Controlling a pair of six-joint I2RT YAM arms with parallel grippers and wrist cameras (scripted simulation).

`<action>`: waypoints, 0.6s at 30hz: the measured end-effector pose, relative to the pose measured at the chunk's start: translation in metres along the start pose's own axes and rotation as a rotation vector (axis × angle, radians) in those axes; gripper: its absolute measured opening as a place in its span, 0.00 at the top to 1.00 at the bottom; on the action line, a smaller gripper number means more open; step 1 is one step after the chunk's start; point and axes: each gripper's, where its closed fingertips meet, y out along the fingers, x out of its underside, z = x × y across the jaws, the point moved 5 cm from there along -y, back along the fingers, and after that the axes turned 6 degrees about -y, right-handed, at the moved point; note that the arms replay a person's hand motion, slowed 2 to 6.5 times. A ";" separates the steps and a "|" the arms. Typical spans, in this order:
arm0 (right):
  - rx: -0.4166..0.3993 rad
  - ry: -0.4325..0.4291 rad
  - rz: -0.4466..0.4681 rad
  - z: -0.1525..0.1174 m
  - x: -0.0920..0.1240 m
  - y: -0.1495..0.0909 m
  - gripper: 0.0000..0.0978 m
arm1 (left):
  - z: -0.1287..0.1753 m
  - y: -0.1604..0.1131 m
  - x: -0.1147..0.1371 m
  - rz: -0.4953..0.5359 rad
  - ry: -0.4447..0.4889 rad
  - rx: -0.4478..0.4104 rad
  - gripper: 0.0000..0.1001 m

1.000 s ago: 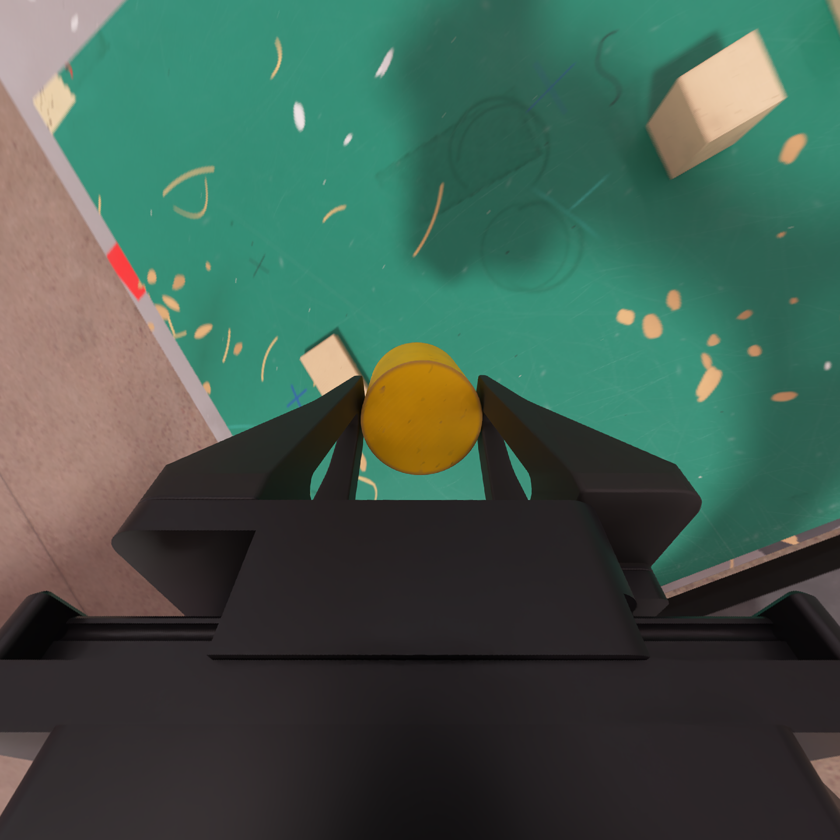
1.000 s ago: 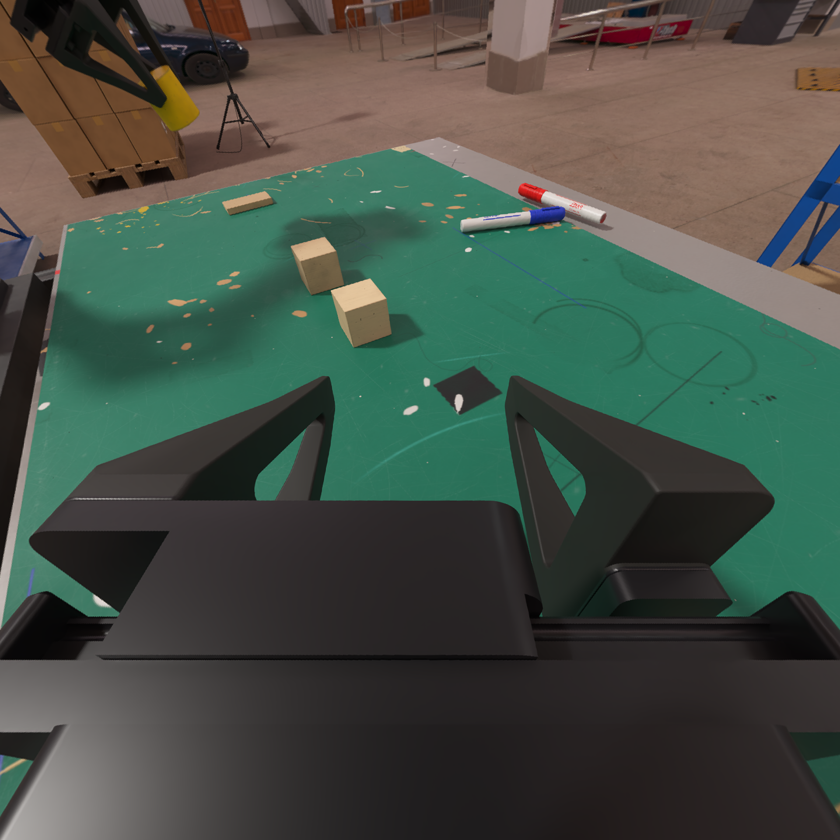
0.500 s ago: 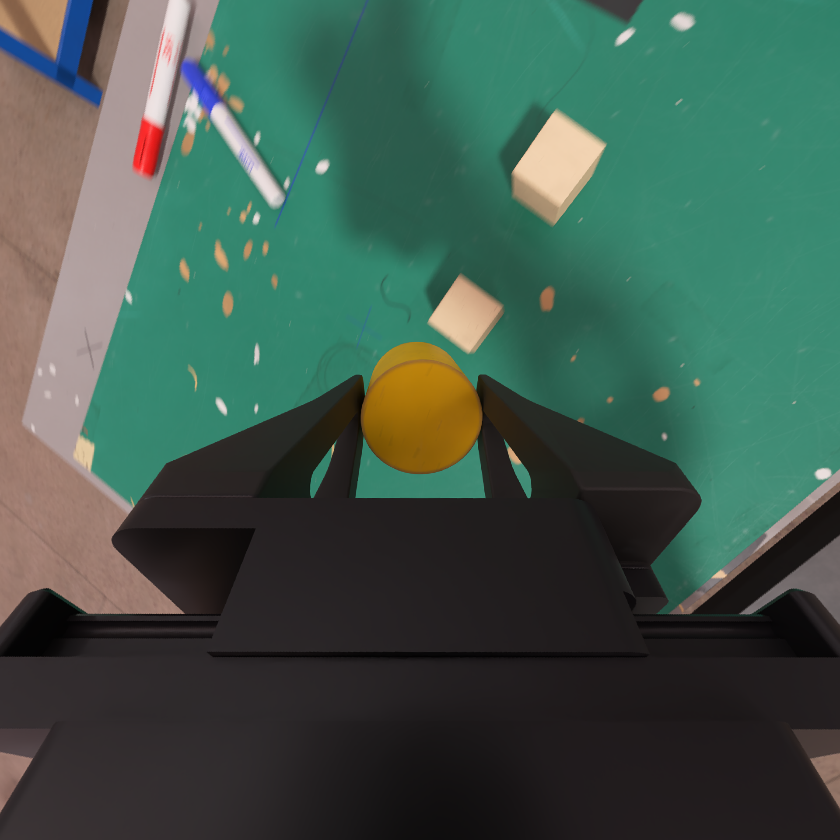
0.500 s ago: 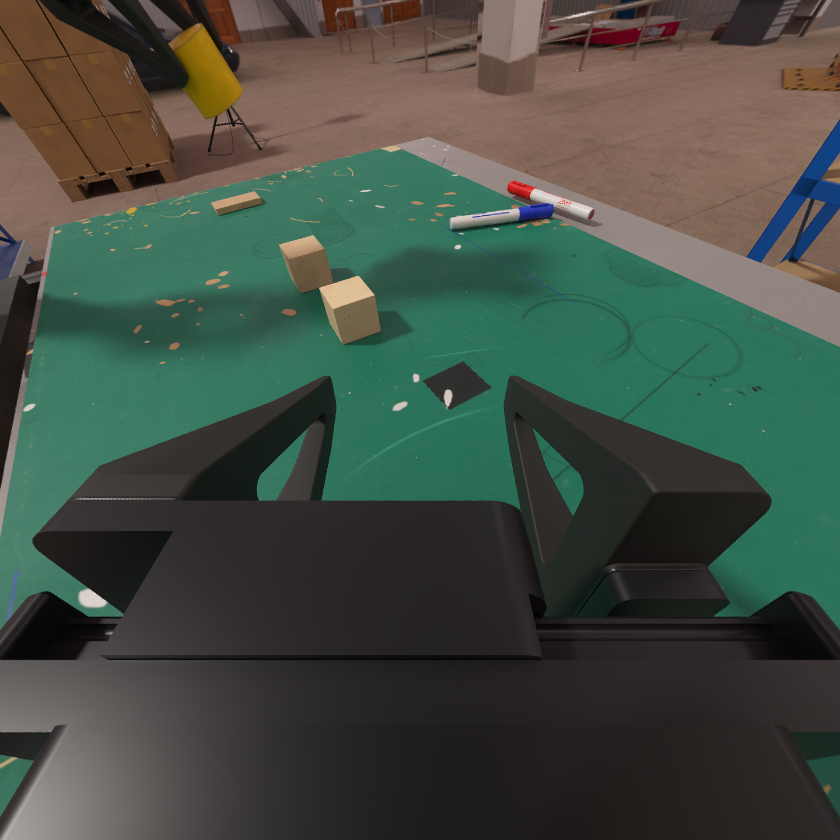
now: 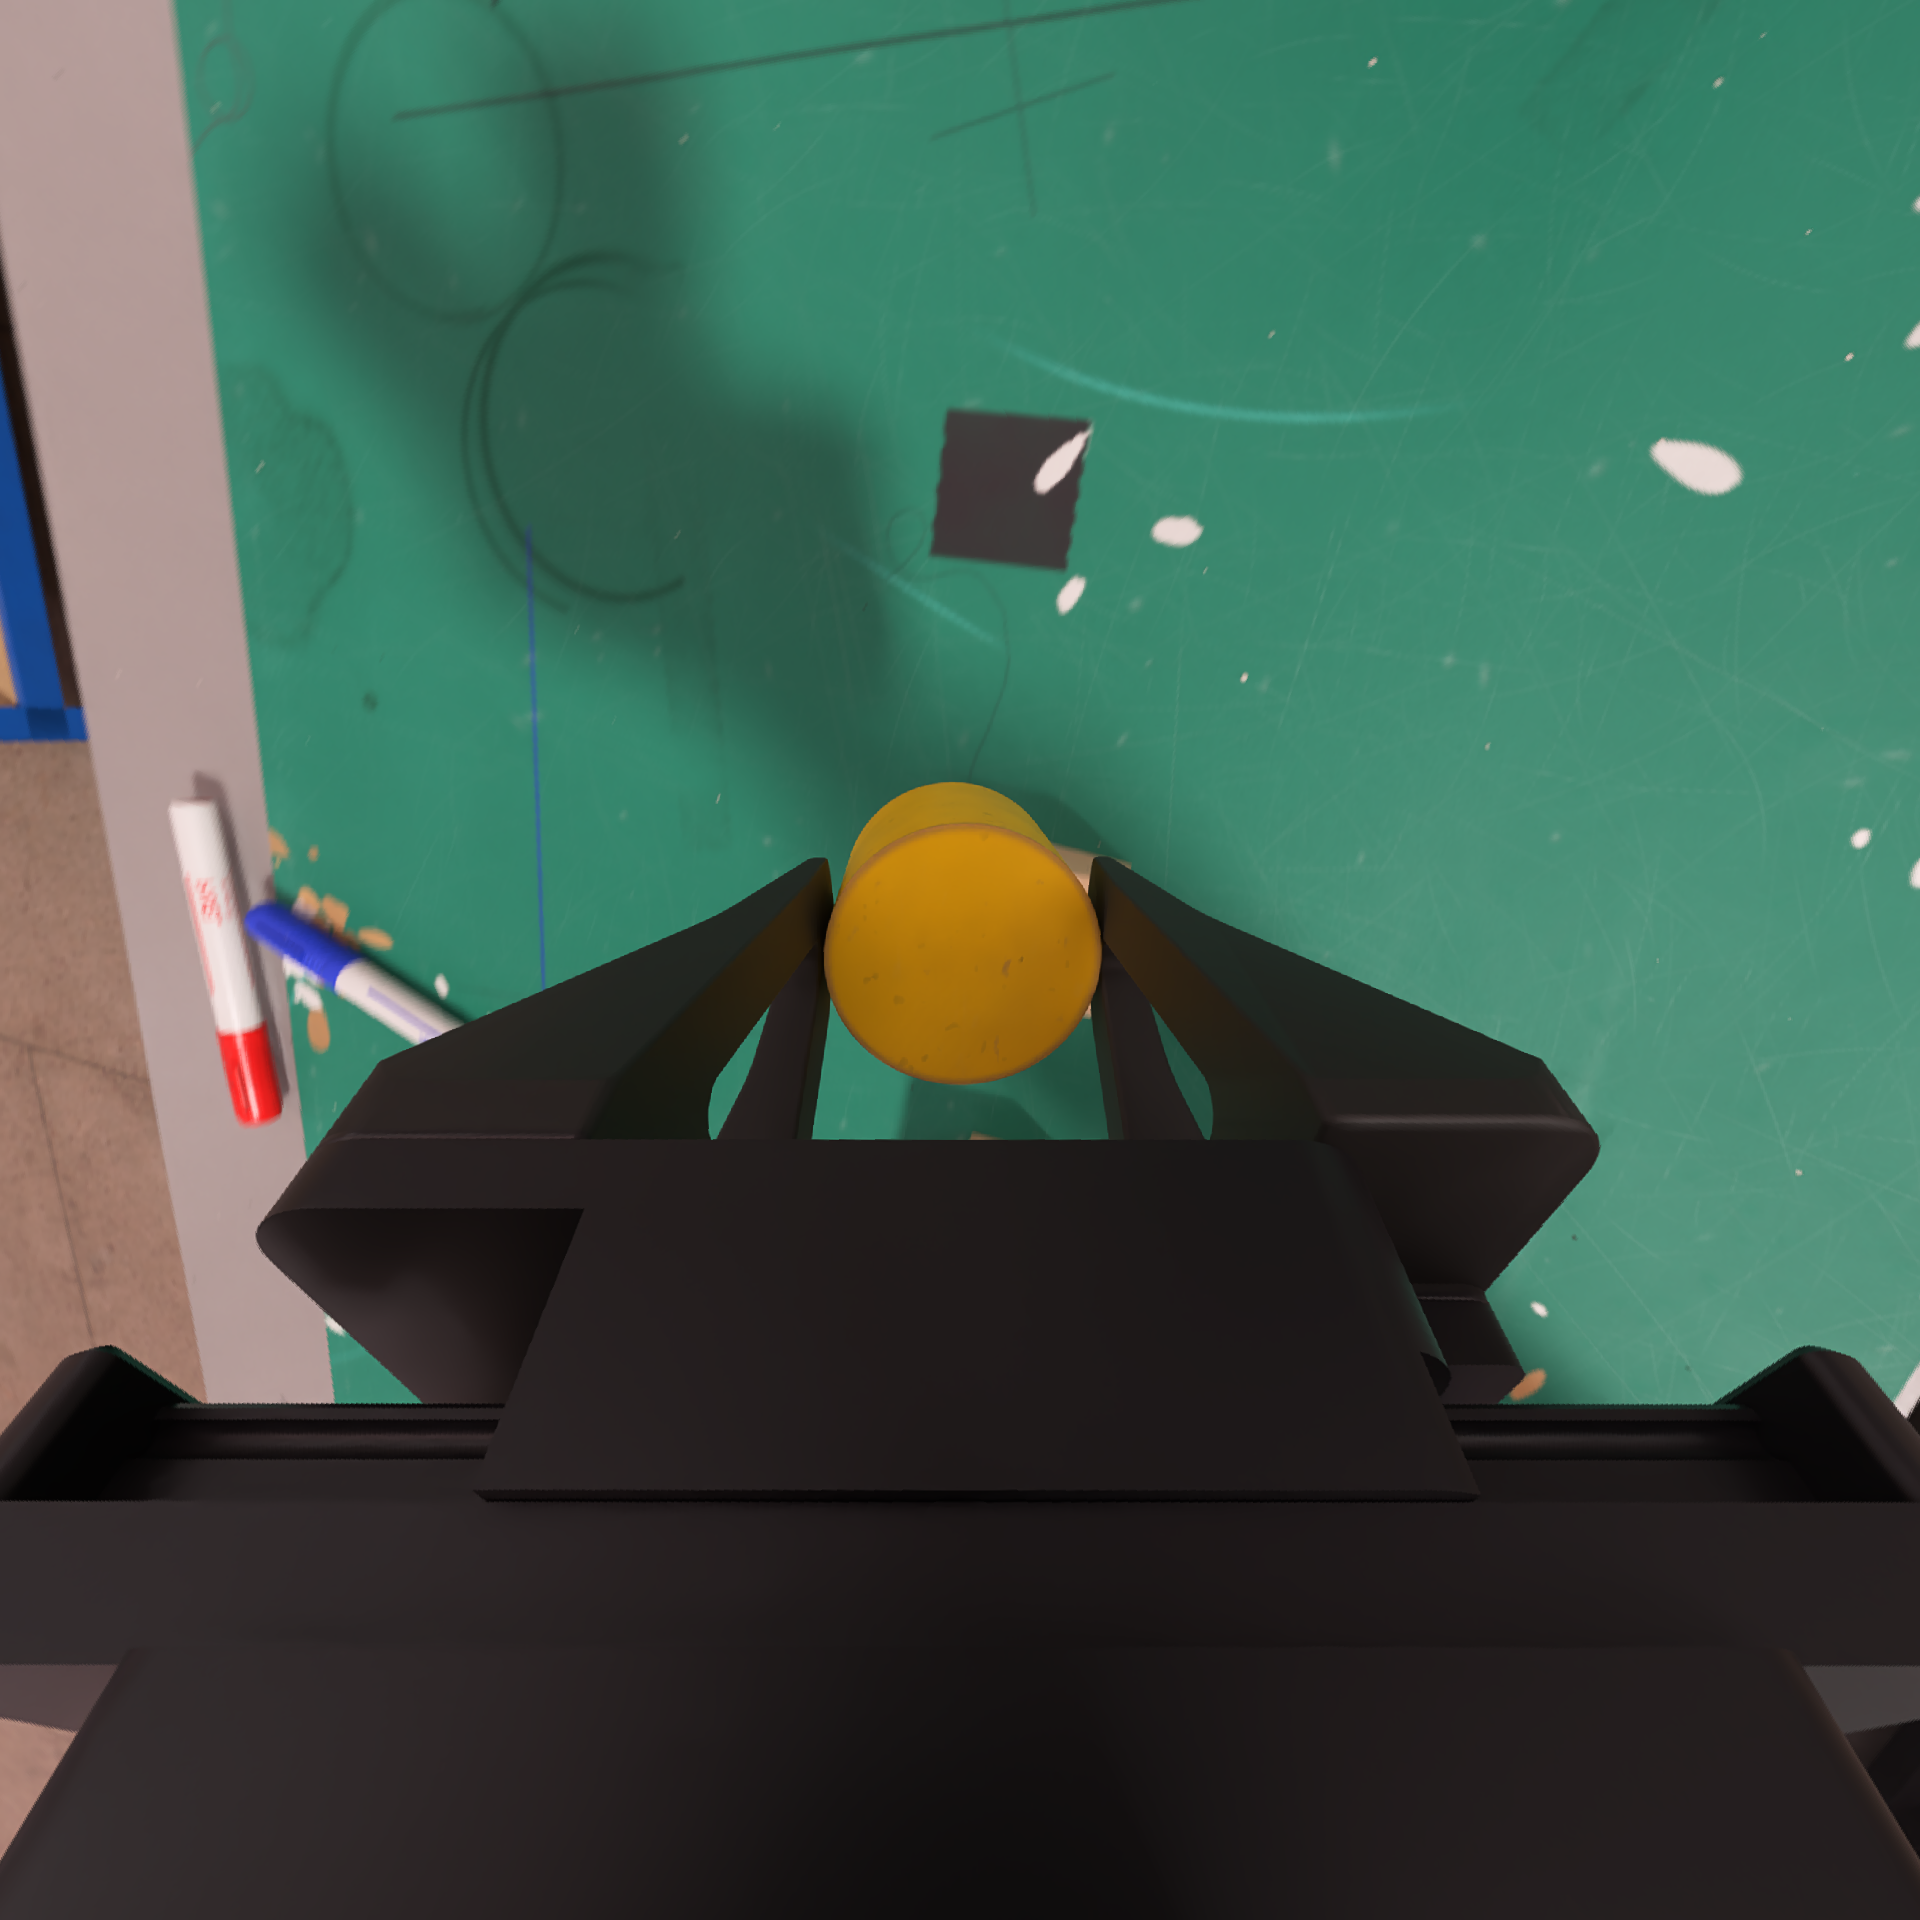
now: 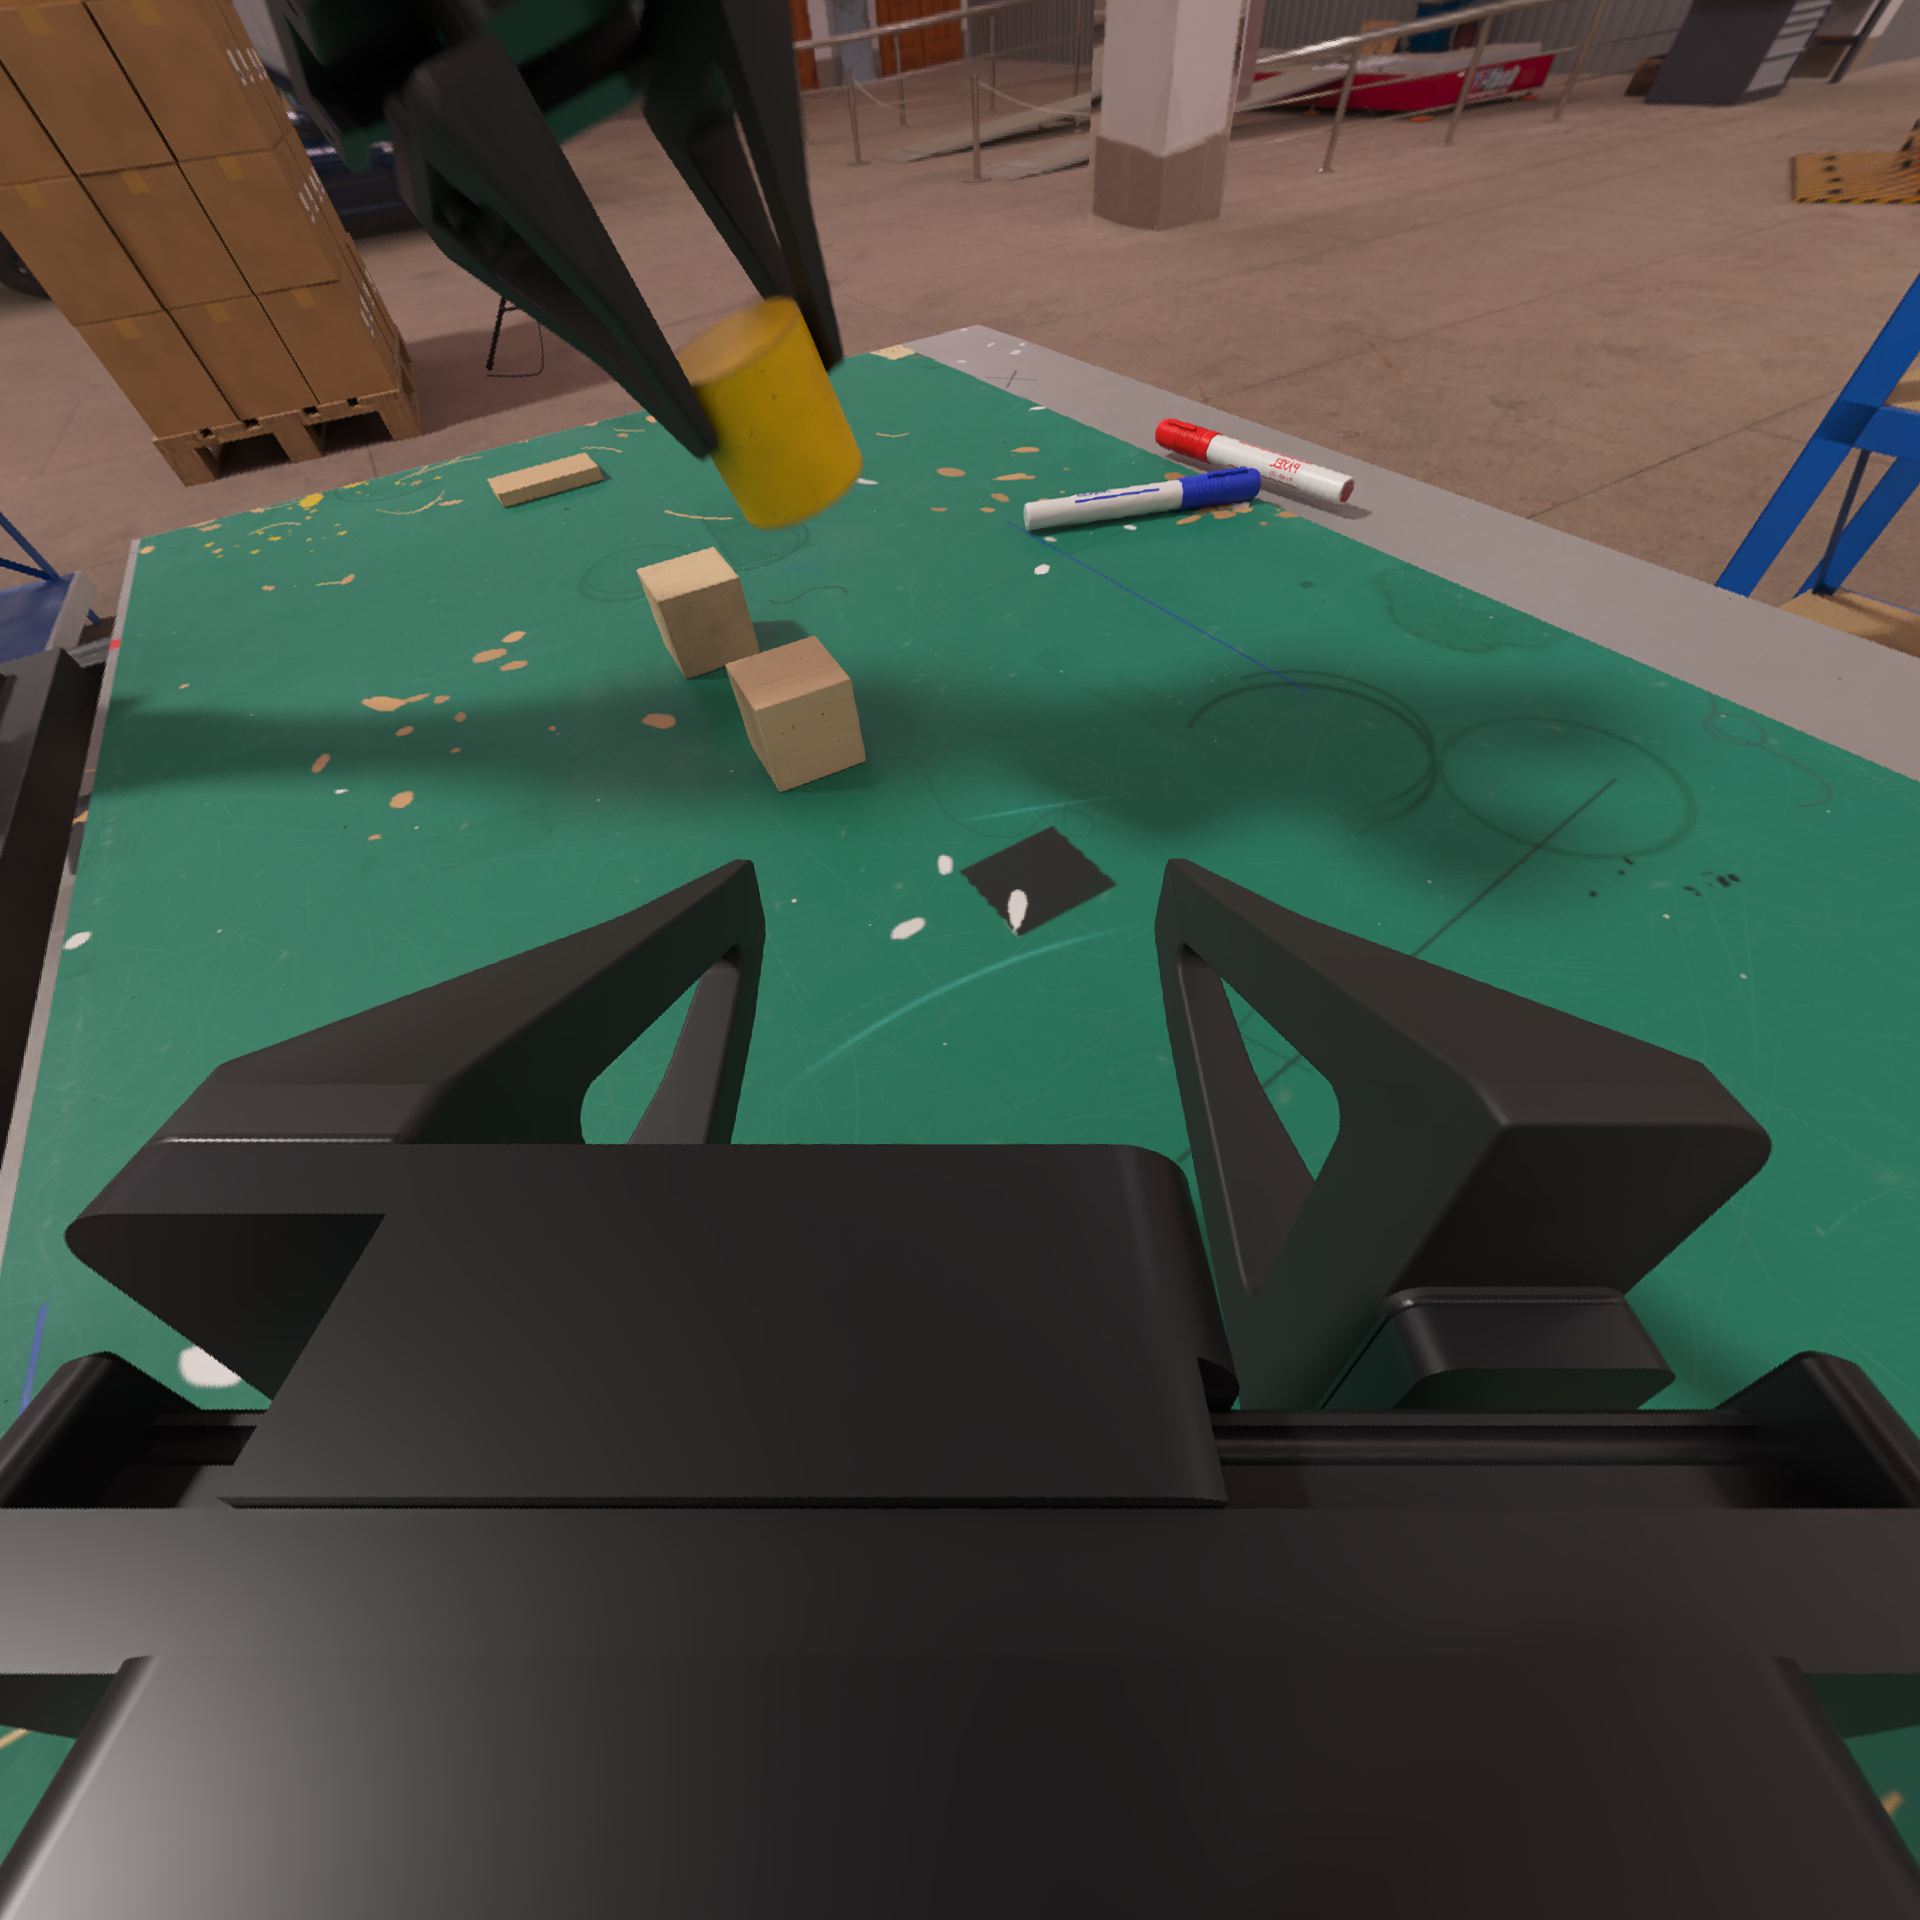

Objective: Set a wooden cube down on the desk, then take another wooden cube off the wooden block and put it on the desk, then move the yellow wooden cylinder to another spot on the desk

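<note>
- Jaws: left gripper (image 5: 962,883) stays clamped on the yellow wooden cylinder (image 5: 962,951), one finger on each side of it; right gripper (image 6: 958,883) sits wide apart with nothing between its fingers, low over the near part of the desk (image 6: 312,987).
- Biggest change: over the last second the left arm has swung the cylinder across the green mat. Its wrist view went from the far-left corner, past the cubes, to the marker side and the black square patch (image 5: 1006,488).
- From the right wrist view the cylinder (image 6: 774,416) now hangs in the air, tilted, above and just behind the two cubes, slightly blurred, so probably in motion.
- Both wooden cubes, far one (image 6: 696,611) and near one (image 6: 798,712), sit on the mat close together, with a clear gap between them. The flat wooden block (image 6: 545,479) lies bare at the far edge. So I judge the two cube steps done.
- Red marker (image 6: 1252,459) and blue marker (image 6: 1138,501) lie at the desk's right edge, well apart from the cubes.
- Left to do: lower the cylinder onto open mat and release. Risk: the cubes' spot is crowded, and a tilted cylinder could roll.
</note>
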 end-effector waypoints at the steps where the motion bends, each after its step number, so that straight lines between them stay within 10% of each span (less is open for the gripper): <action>1: 0.000 0.000 0.000 0.000 0.000 0.000 0.34 | 0.002 0.007 -0.005 -0.003 0.015 0.015 0.59; 18: 0.007 -0.021 0.040 0.001 -0.010 -0.008 0.34 | 0.033 0.086 -0.043 -0.054 0.135 0.188 0.59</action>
